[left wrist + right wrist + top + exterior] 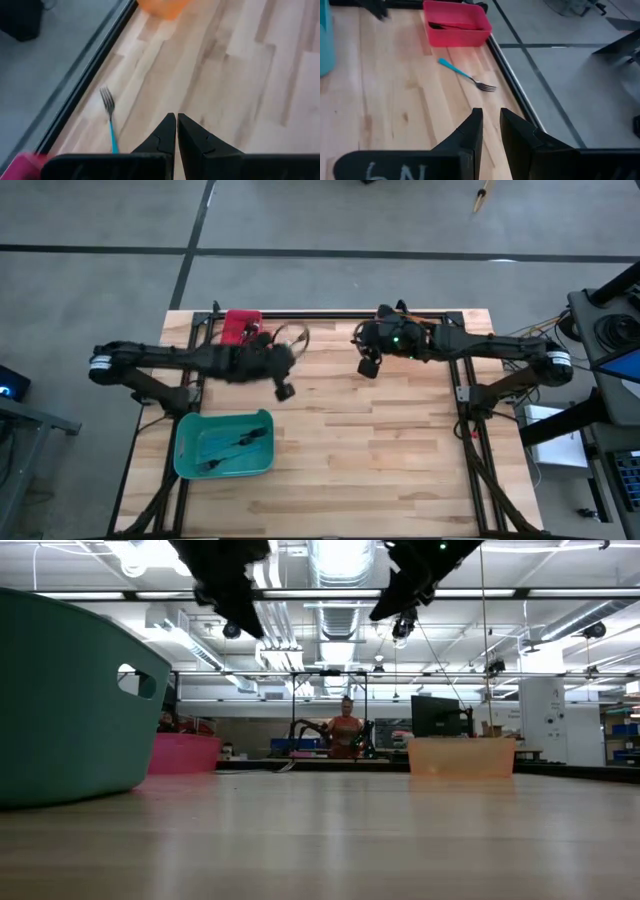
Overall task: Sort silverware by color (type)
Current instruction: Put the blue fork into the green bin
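1. The left claw (176, 131) hangs above the wooden surface (380, 460) with its fingers pressed together and nothing between them.
2. Just ahead of it and off to one side, a blue-handled fork (109, 120) lies flat on the surface, close to the dark rail at the edge, tines pointing away from the claw.
3. Farther ahead of this claw sits an orange bin (162, 7).
4. The right claw (490, 131) also hovers over the surface, its fingers a narrow gap apart and holding nothing.
5. Ahead of it lies the same blue-handled fork, tines toward this claw, and beyond the fork stands a red bin (456, 27) with dark forks (447, 25) inside.
6. Well to the side, a teal bin (225, 444) holds several dark forks (232, 445).
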